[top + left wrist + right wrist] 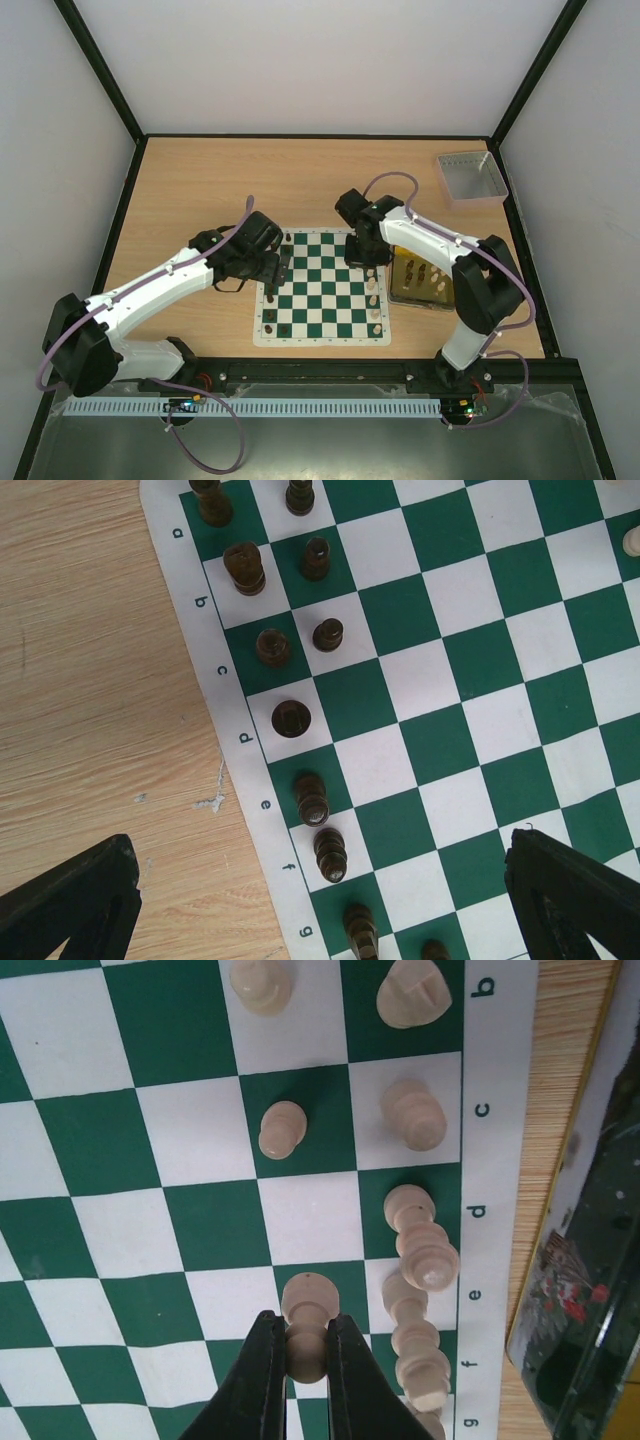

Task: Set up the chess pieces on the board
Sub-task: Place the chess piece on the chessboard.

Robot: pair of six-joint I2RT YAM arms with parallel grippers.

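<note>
The right gripper (305,1332) is gripping a cream pawn (305,1300), its jaws pressing shut on both sides of the stem. The pawn is standing upright over a green square of the board (190,1230), one column in from the lettered edge; whether its base is touching cannot be told. Just beside it, cream pieces (420,1250) are crowding the edge column, each on its own square. The left gripper (322,880) is hovering with jaws spread wide, holding nothing, above black pieces (290,718) lining the opposite edge. A yellow tray (418,300) is lying beside the board.
</note>
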